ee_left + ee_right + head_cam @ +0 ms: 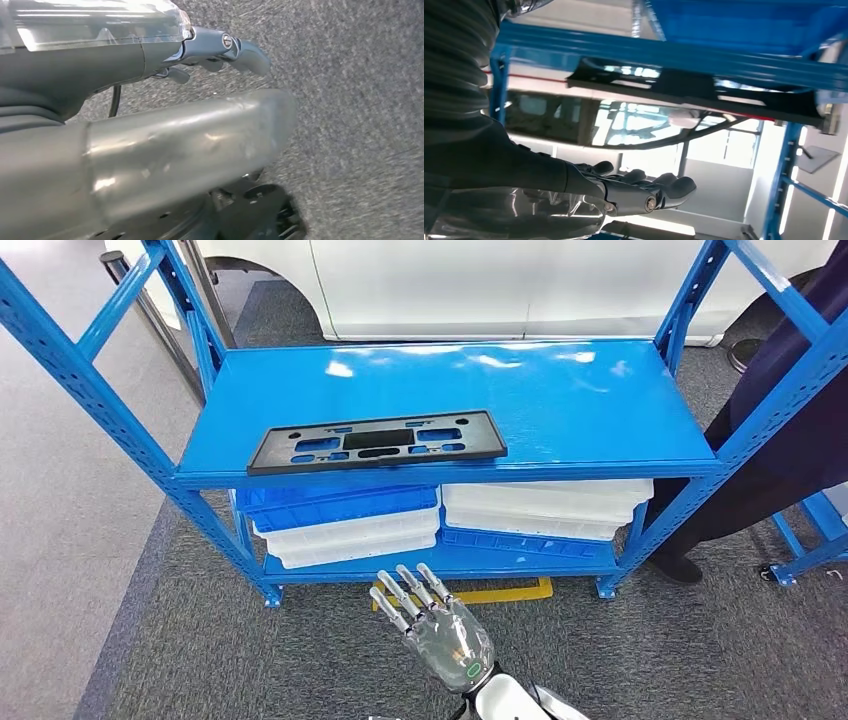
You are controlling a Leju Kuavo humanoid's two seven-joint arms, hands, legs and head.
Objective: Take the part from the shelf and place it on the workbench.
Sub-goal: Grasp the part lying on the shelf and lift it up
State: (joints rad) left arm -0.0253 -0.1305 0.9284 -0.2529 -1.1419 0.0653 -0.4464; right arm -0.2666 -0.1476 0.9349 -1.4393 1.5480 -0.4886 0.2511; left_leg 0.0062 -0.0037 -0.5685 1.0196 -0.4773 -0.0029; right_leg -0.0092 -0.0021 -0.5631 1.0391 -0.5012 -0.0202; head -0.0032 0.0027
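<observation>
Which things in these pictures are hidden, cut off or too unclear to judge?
- Workbench: it appears nowhere, so the placing spot cannot be judged.
- Person: head view, cut off by the right edge; legs and one shoe show.
- Lower bins: head view, contents hidden under the blue shelf.
- Left hand: left wrist view, too close and blurred; finger pose unclear.
- Black part: right wrist view, seen edge-on, cutouts unclear. Right hand is apart from it.

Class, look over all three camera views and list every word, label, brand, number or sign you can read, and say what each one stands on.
No text can be read in any view.
The black part on the blue shelf has cut-outs but no visible lettering.
The stacked bins under it show no label.
The right hand has a small green oval mark with no readable characters.
The left hand bears no markings.
</observation>
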